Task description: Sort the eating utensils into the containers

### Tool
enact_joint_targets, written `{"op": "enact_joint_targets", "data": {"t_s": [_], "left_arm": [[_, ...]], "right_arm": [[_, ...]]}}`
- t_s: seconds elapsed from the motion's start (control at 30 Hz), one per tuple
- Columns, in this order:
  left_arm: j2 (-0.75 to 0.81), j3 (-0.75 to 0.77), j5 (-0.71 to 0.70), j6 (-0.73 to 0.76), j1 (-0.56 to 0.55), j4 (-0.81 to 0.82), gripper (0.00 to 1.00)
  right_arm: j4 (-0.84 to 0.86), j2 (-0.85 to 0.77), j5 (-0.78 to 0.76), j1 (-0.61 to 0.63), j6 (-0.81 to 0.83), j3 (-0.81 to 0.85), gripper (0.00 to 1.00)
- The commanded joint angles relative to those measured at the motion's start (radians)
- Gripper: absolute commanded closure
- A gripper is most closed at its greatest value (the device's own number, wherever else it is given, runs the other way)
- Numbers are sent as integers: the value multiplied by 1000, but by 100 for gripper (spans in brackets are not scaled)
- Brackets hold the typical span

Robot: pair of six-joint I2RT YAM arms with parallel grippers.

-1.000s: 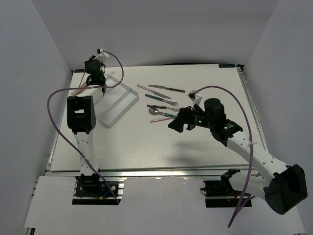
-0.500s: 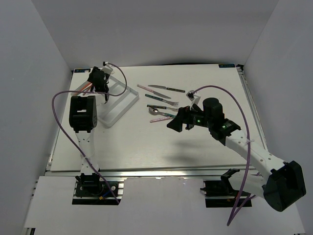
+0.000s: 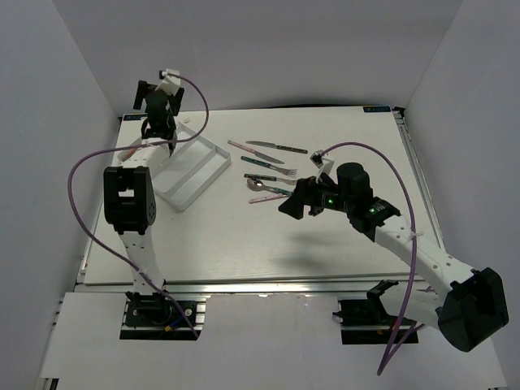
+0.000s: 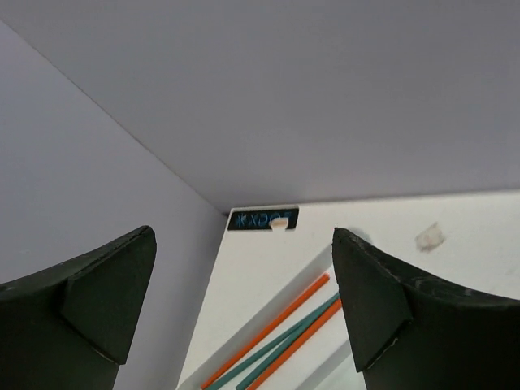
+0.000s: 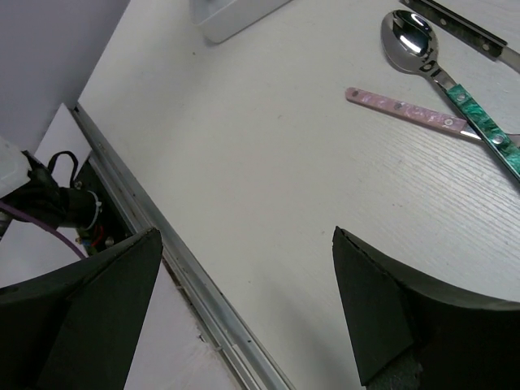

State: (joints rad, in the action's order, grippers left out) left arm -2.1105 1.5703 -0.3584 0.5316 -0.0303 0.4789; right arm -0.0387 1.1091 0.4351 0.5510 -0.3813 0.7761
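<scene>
Glossy metal spoon (image 5: 463, 101), marbled teal handle; matt, grained white table (image 5: 309, 203).

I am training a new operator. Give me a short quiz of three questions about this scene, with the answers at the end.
1. True or false: the right gripper holds the spoon.
2. Which utensils lie below the left gripper? A forks; B chopsticks; C knives.
3. What colour is the spoon's handle?

Key: 1 false, it is open and holds nothing; 2 B; 3 teal.
</scene>
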Motion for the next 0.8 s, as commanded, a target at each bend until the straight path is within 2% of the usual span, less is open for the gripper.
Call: {"op": "enact_joint_targets", "data": {"t_s": [0.0, 0.03, 0.13, 0.17, 0.23, 0.27, 0.3, 0.33, 0.37, 0.4, 0.43, 0.47, 0.5, 0.53, 0.6, 0.67, 0.77], "left_arm": [[161, 79, -23, -149, -19, -112, 2], [209, 97, -42, -186, -25, -159, 2], [305, 201, -62, -402, -34, -444, 2], [332, 239, -47, -523, -33, -624, 2], [391, 247, 49, -663, -30, -779, 2], [462, 211, 102, -749, -29, -886, 2], [506, 171, 158, -786, -29, -920, 2], [558, 118, 259, -815, -28, -933, 2], [677, 47, 303, -864, -28, -915, 2], [743, -119, 343, -886, -29, -884, 2], [811, -204, 395, -906, -28, -825, 2], [939, -287, 415, -935, -26, -798, 2], [998, -432, 429, -941, -26, -777, 2], [1053, -505, 437, -944, -26, -732, 2], [1189, -687, 475, -943, -26, -700, 2], [1248, -783, 589, -928, -28, -639, 2], [1304, -889, 657, -932, -34, -608, 2]], "right_arm": [[-45, 13, -80, 0, 59, 54, 11], [-61, 33, -103, 0, 76, 72, 11], [-122, 148, -211, 1, 145, 150, 11], [-136, 185, -234, 1, 171, 197, 11], [-182, 296, -297, 4, 244, 247, 11], [-208, 337, -330, 6, 258, 309, 11], [-234, 415, -404, 7, 269, 340, 11], [-271, 448, -421, 9, 315, 369, 13], [-282, 481, -426, 10, 353, 393, 16], [-291, 532, -394, 12, 392, 426, 20], [-297, 553, -377, 15, 447, 440, 26], [-303, 576, -381, 18, 510, 452, 30], [-311, 621, -377, 18, 534, 488, 33], [-320, 641, -378, 18, 556, 506, 40], [-326, 693, -360, 18, 614, 540, 46], [-311, 725, -371, 20, 634, 572, 56], [-326, 797, -380, 20, 663, 626, 61]]}}
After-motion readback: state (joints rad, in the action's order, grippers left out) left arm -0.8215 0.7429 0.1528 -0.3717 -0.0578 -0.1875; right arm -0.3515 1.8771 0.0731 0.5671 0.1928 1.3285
